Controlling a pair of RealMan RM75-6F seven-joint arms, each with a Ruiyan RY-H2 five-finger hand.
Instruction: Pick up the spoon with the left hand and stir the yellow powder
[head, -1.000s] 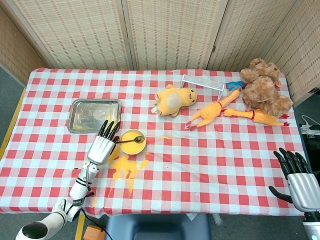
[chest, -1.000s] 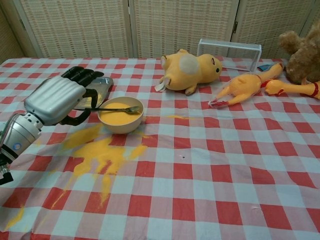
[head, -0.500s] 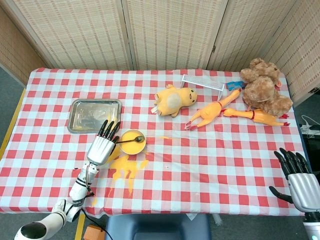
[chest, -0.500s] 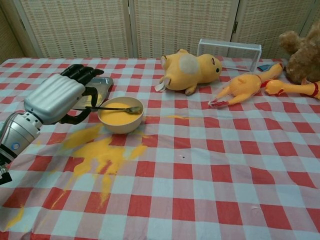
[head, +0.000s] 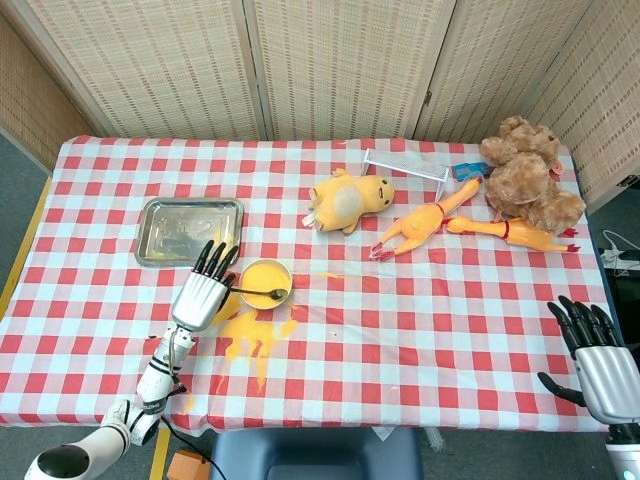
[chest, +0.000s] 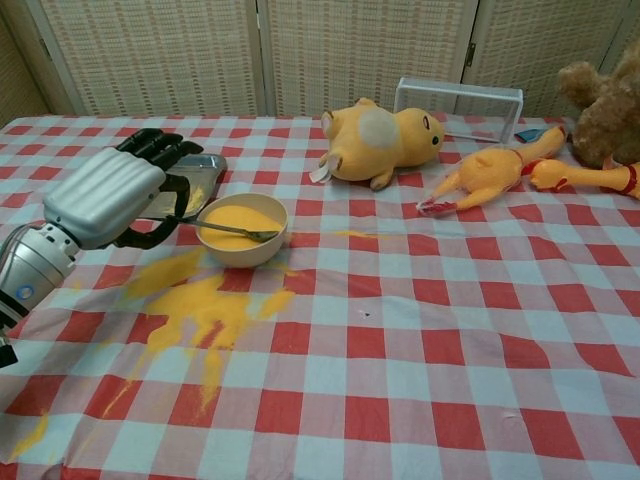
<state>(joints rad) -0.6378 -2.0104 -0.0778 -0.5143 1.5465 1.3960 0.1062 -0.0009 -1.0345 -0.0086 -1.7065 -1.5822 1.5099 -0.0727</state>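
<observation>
A cream bowl (head: 265, 284) (chest: 241, 230) of yellow powder stands left of the table's middle. My left hand (head: 199, 293) (chest: 108, 194) is just left of it and holds the handle of a metal spoon (head: 258, 293) (chest: 232, 230). The spoon's bowl end lies in the powder near the bowl's front right rim. More yellow powder (head: 252, 333) (chest: 205, 306) is spilled on the checked cloth in front of the bowl. My right hand (head: 594, 352) hangs at the table's front right corner, fingers apart, holding nothing.
A metal tray (head: 189, 229) (chest: 195, 178) lies behind my left hand. A yellow plush (head: 347, 199) (chest: 380, 139), rubber chickens (head: 425, 226) (chest: 492, 175), a brown teddy (head: 525, 180) and a clear box (chest: 459, 96) fill the back right.
My left hand has drawn slightly toward the front, dragging the spoon's tip from the bowl's far right rim to its front right, lower into the powder. The right hand has not moved.
</observation>
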